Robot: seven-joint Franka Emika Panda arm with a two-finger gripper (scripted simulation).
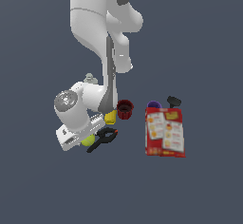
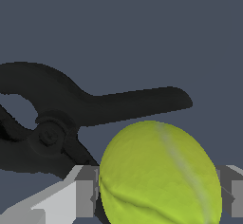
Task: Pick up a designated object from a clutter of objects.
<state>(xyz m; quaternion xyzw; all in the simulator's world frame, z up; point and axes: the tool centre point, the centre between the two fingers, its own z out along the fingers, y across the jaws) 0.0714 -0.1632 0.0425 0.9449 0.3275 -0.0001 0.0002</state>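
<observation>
Two fingers (image 2: 85,197) of the end effector (image 1: 84,137) bracket the ball (image 2: 159,175), apparently clenched on it; ball sits low, just beside the clamp (image 2: 71,118), likely awaiting lift.

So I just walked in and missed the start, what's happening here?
A white robot arm has reached down into a small clutter of items. Its tool sits around the tennis ball, a finger on each side, seemingly touching it. A black clamp lies right beside the ball. The red cup, yellow cup and red box sit nearby, untouched.
</observation>
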